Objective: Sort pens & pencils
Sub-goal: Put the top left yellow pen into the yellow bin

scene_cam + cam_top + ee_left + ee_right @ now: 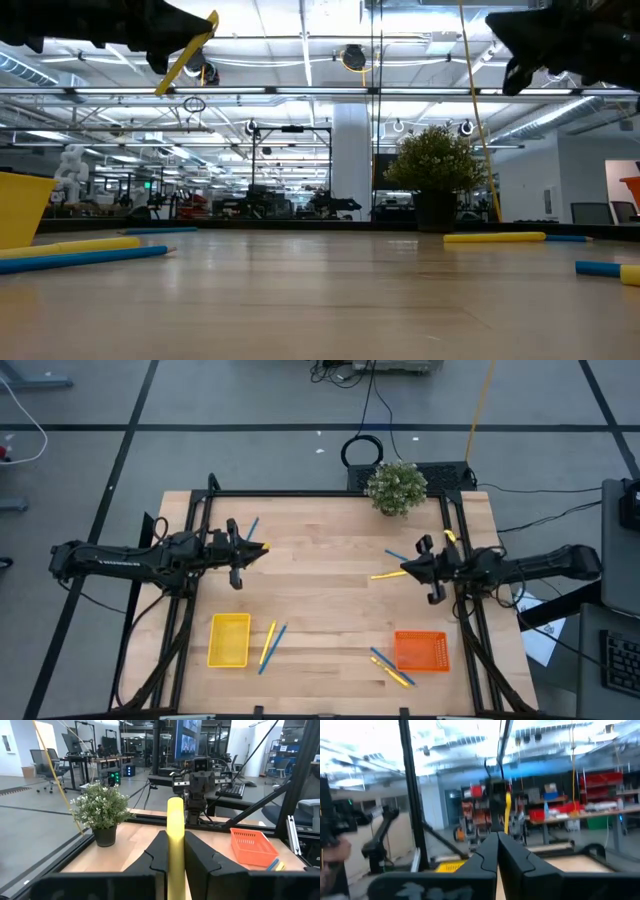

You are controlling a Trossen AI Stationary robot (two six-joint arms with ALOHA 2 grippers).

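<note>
While clamped upright between the left gripper's (176,857) jaws, one pencil (175,835), right gripper (497,851) jaws shut, empty.

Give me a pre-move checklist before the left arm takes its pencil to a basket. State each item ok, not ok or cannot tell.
1. Left gripper shut on the yellow pencil: ok.
2. Pencil lifted off the table, seen in the low view: ok.
3. Yellow basket sits at the table's front left and looks empty: ok.
4. Loose pen and pencil lie just beside that basket, apart from it; keep clear of them: ok.
5. Right gripper shut and holding nothing, hovering at the right side away from the left arm's route: ok.
6. How firmly the pencil is gripped: cannot tell.
</note>
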